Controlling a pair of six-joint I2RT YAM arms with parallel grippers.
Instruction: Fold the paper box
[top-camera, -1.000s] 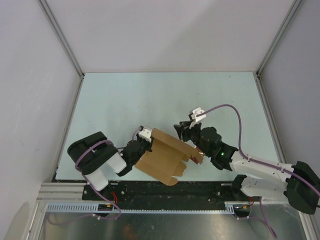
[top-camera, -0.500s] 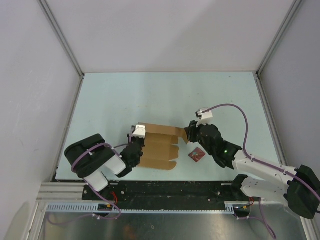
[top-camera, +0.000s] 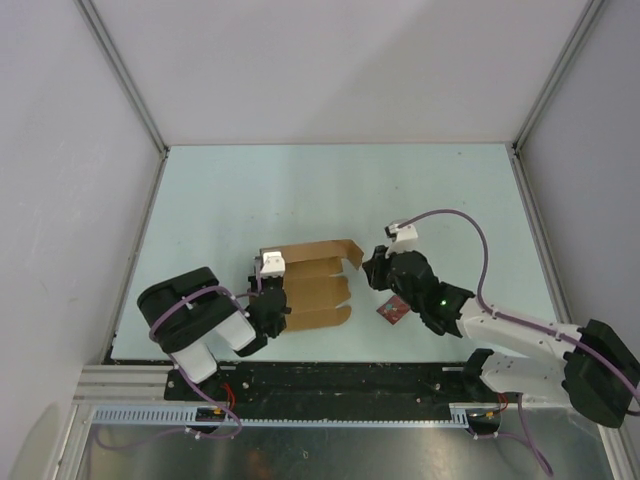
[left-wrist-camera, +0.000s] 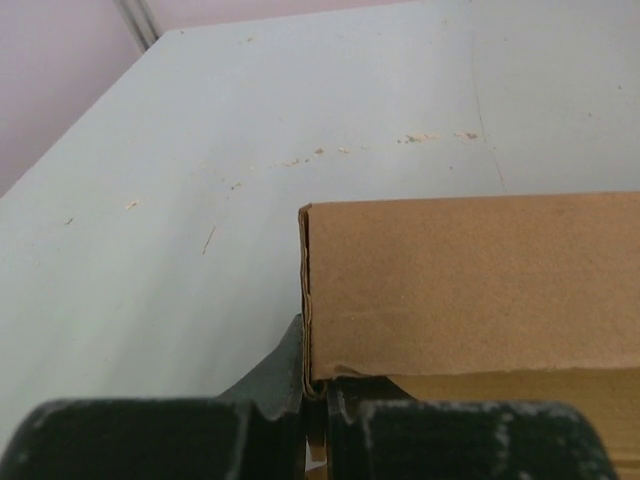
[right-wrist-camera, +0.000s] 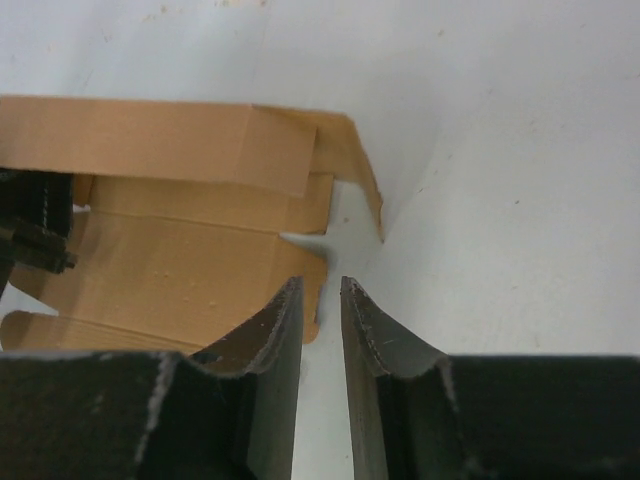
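1 brn paper box (top-camera: 314, 292), part-folded

A: Light?
B: Bright, even, diffuse from overhead. No glare on the table (top-camera: 300, 190). Faint soft shadow beside the paper box (top-camera: 310, 290).
A: Sharpness?
B: Top view is sharp. In the wrist views the near fingers (right-wrist-camera: 270, 340) are dark and slightly blurred, the cardboard is crisp, and the far tabletop is hazy.
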